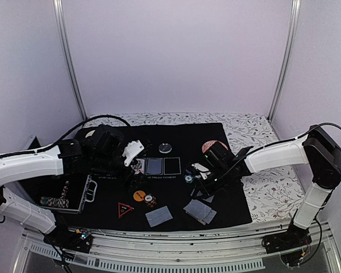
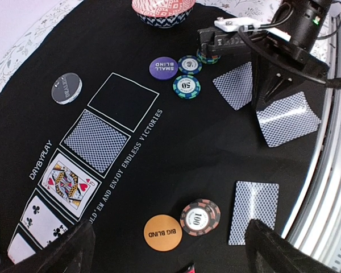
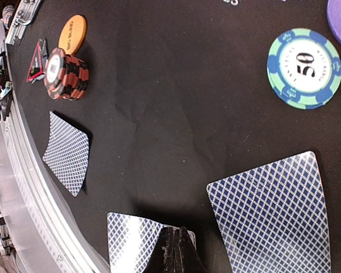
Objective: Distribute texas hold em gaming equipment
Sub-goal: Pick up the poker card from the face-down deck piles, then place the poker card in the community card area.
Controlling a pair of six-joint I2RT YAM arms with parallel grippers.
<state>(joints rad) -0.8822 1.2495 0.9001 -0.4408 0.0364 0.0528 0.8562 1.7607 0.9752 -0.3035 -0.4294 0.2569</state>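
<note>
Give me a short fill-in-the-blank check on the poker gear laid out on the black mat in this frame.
1. The orange disc reads ____ BLIND.
2. The chip stack right beside it is marked ____.
3. The face-up king is the king of ____.
4. The left gripper has its jaws ____.

Missing words: BIG; 100; hearts; open.
</note>
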